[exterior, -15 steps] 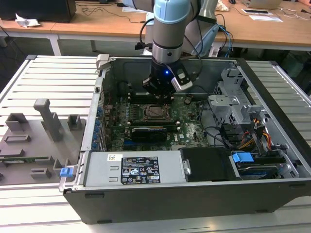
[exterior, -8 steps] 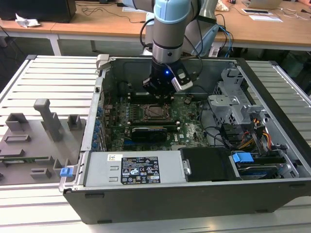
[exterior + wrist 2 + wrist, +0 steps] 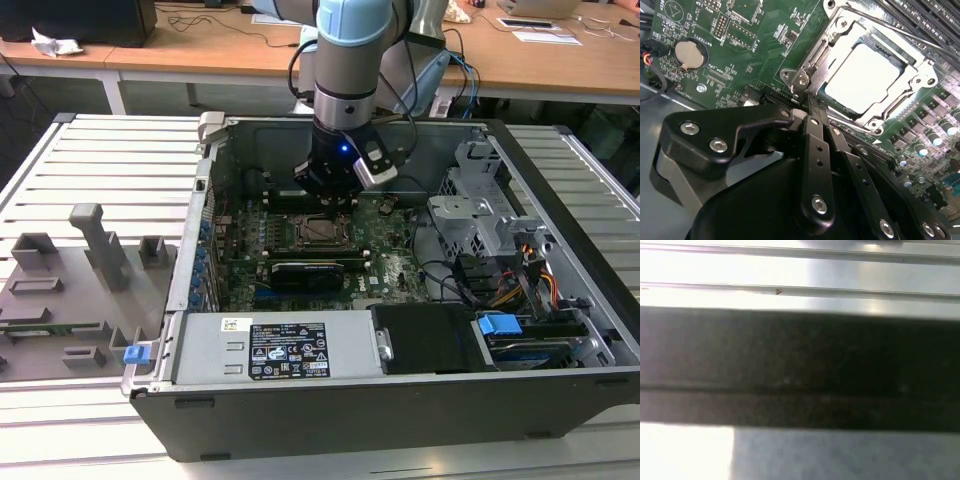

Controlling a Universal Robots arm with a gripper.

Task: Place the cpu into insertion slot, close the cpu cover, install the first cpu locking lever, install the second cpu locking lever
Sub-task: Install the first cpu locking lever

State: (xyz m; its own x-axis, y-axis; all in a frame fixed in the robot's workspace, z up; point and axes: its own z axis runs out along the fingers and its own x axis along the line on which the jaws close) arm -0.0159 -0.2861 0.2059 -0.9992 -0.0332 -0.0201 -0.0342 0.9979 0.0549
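The cpu lies flat in the insertion slot, its silvery top showing through the cut-out of the cpu cover. The cover is folded down over it. In the second wrist view, a locking lever's hooked end stands at the socket's corner, and a thin lever rod runs along the far side of the frame. My gripper has its black fingers drawn together, tips right beside that hooked end. In the exterior view my gripper hangs just above the socket, inside the open computer case.
A black graphics card sits just in front of the socket, and long memory slots run beside it. A coin battery is on the board. The drive cage, power supply and case walls hem in the space. A grey fixture plate lies outside the case.
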